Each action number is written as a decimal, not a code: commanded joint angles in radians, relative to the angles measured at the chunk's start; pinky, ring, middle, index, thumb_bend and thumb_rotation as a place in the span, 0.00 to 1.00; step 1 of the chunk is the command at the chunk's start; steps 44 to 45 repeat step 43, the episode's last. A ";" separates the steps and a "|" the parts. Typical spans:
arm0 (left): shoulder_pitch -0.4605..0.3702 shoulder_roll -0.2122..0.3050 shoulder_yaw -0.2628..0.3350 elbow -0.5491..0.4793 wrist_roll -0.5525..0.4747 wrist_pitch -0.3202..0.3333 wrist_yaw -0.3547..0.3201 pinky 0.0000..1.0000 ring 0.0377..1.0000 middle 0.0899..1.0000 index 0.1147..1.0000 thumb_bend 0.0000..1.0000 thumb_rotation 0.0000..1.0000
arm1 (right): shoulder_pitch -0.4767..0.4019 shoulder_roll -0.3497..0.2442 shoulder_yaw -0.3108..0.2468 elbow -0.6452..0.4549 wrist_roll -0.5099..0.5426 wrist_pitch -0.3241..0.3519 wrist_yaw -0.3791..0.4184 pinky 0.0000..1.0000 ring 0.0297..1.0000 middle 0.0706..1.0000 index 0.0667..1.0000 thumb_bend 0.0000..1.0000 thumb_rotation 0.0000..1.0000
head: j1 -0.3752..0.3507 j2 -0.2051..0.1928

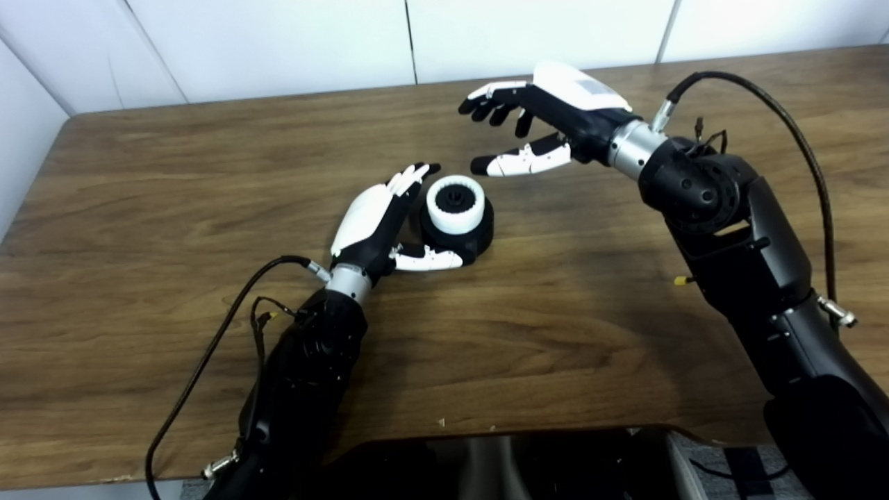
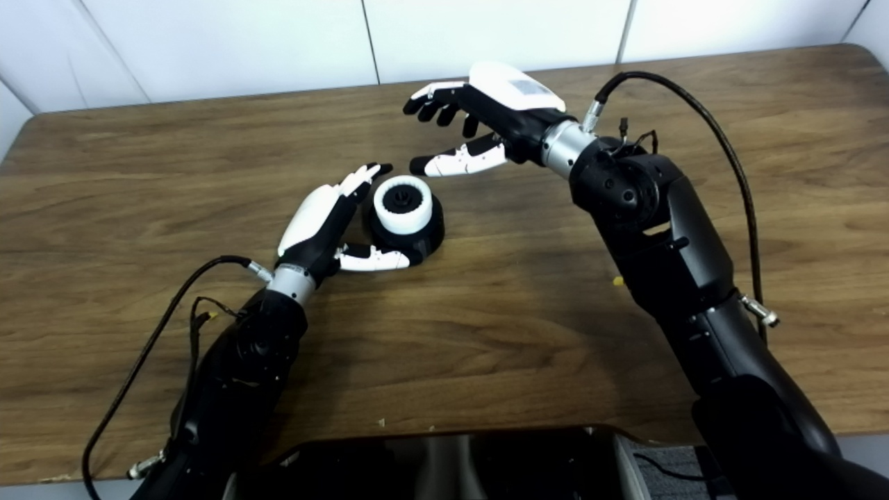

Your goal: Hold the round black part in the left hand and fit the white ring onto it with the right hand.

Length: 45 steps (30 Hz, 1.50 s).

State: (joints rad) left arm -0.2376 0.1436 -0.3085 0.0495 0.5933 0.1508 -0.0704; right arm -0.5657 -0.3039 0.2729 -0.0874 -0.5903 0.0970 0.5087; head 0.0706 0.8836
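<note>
The round black part sits on the wooden table near the middle. The white ring sits on top of it, around a black toothed hub. My left hand is open beside the part's left side, fingers straight along it and thumb under its front edge; whether it touches is unclear. My right hand is part shut and empty, raised above the table behind and to the right of the part, fingers half curled. The same shows in the right eye view, with the ring and right hand.
Black cables loop from both forearms, one at the left and one at the right. A dark panel lies at the table's near edge. White wall panels stand behind the table.
</note>
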 commanded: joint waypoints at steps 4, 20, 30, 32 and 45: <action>-0.020 0.017 0.020 -0.032 0.003 0.001 0.003 1.00 1.00 1.00 0.97 1.00 0.41 | -0.027 -0.017 -0.007 -0.021 0.014 -0.006 -0.022 0.58 0.74 0.76 0.79 0.69 0.63 | 0.001 0.002; -0.001 0.011 0.073 -0.054 -0.047 -0.027 0.012 0.88 1.00 1.00 1.00 1.00 0.56 | -0.002 -0.012 -0.025 0.011 0.058 -0.034 -0.077 0.59 0.73 0.76 0.77 0.61 0.60 | 0.006 -0.004; 0.003 0.013 0.099 -0.061 -0.084 -0.057 0.026 0.81 0.97 1.00 0.97 0.95 0.66 | 0.022 -0.010 -0.052 0.023 0.108 -0.023 -0.122 0.61 0.71 0.74 0.75 0.60 0.60 | 0.004 -0.005; 0.004 0.012 0.102 -0.061 -0.091 -0.065 0.029 0.81 0.96 1.00 0.96 0.93 0.67 | 0.026 -0.011 -0.052 0.026 0.111 -0.024 -0.128 0.61 0.71 0.74 0.75 0.59 0.60 | 0.004 -0.007; 0.008 -0.012 0.148 -0.046 -0.148 -0.120 0.076 0.82 0.94 0.98 0.94 0.83 0.84 | 0.054 0.013 -0.097 0.053 0.187 -0.025 -0.186 0.64 0.71 0.74 0.74 0.59 0.60 | 0.003 -0.011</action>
